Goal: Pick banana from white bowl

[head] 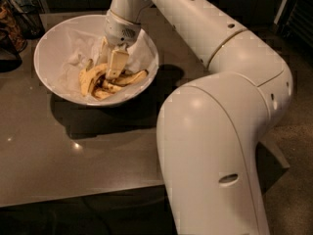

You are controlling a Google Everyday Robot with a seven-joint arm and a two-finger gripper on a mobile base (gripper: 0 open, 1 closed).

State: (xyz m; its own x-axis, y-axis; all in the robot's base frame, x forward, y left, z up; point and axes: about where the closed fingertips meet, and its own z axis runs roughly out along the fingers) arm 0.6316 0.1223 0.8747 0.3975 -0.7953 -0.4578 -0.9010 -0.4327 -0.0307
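The white bowl (pixel 54 48) stands on the dark table at the upper left, lined with crumpled white paper. Inside lie a few bananas. The longest yellow, brown-speckled banana (pixel 88 79) curves along the left side of the pile, and a darker, bruised one (pixel 129 78) lies to its right. My gripper (pixel 113 73) reaches down at a slant into the bowl from above and sits right on the banana pile, at the inner end of the yellow banana. Its tip hides part of the fruit.
A dark wire basket (pixel 19 21) with items stands at the far left edge, close to the bowl. My large white arm (pixel 215 131) fills the right and front. The table's (pixel 73 165) front edge runs along the lower left.
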